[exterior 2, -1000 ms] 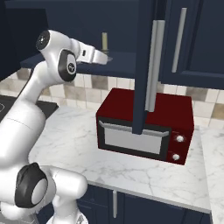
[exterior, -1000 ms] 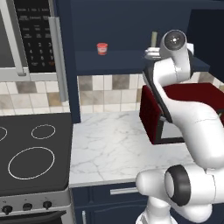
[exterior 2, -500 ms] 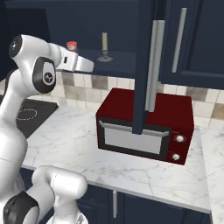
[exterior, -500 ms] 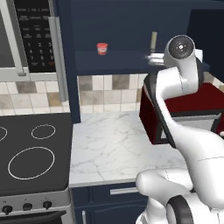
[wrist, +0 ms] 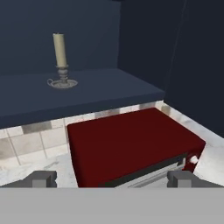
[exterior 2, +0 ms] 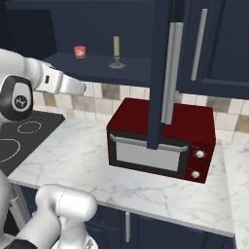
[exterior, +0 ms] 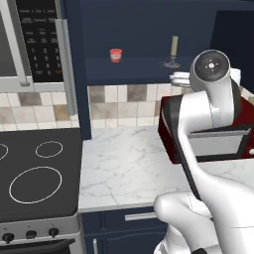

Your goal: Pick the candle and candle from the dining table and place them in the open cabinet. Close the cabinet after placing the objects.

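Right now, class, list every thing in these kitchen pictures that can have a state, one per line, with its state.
Slim pale taper candle on its round base: upright on the cabinet shelf.
Navy wall cabinet: open, door swung out.
Small red cup: upright on the same shelf.
Dark red microwave: door shut, standing on the marble counter.
Two-finger gripper: open, empty.

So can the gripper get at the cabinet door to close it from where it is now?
Probably yes. The gripper is open and empty, about level with the cabinet shelf, and the open door with its bar handle stands edge-on over the microwave with nothing visibly between; the arm would need to swing across.
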